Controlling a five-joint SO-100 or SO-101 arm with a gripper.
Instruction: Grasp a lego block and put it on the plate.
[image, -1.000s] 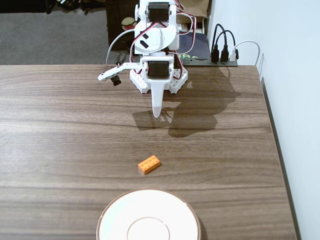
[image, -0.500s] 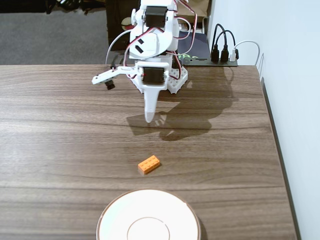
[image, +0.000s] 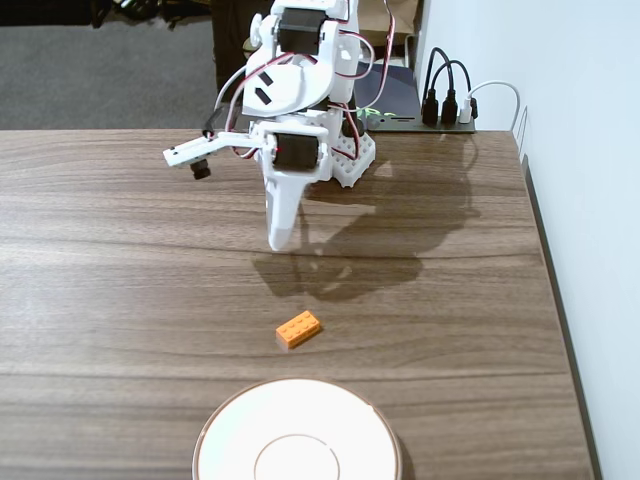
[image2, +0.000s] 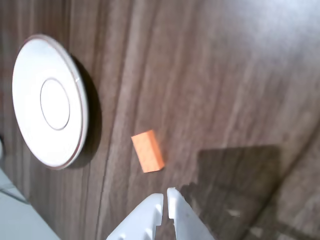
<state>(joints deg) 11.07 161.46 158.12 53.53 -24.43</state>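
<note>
The orange lego block (image: 299, 328) lies on the wooden table, a short way behind the plate (image: 297, 432), whose white disc is cut off by the bottom edge of the fixed view. My white gripper (image: 281, 240) hangs in the air behind the block and slightly to its left, fingers pointing down and pressed together with nothing between them. In the wrist view the lego block (image2: 148, 151) sits just beyond the gripper (image2: 166, 194), and the plate (image2: 49, 100) lies at the left.
The arm's base (image: 320, 160) stands at the table's far edge, with cables and a black plug strip (image: 445, 108) behind it. A white wall (image: 590, 150) runs along the table's right edge.
The gripper has swung leftward and lifted slightly, its tip now further left in the fixed view. Block and plate have stayed put.
</note>
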